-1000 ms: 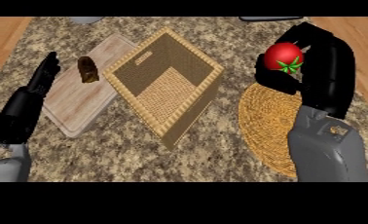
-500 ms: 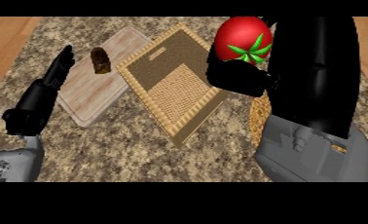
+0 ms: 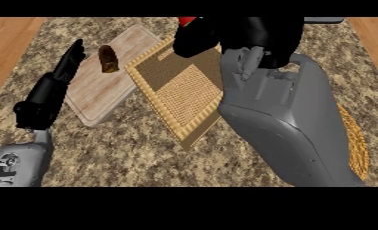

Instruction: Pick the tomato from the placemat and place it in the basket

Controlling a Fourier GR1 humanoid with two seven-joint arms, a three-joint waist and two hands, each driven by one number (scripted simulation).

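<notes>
Peeking out as a red sliver, your tomato (image 3: pixel 187 20) sits at the view's top edge, wrapped in the curled fingers of the right hand (image 3: pixel 236 36), above the far corner of the square woven basket (image 3: pixel 181 91). You can see the round placemat (image 3: pixel 357 139) edging out behind the right forearm. Left of the basket lies a wooden board (image 3: pixel 100 84) carrying a small brown item (image 3: pixel 108 58). Your left hand (image 3: pixel 52 89) rests with straight fingers over the speckled bench (image 3: pixel 125 154).

1 head view only: steep downward look at speckled granite counter (image 3: pixel 133 154), close in; grey right forearm (image 3: pixel 295 124) fills its right half.
</notes>
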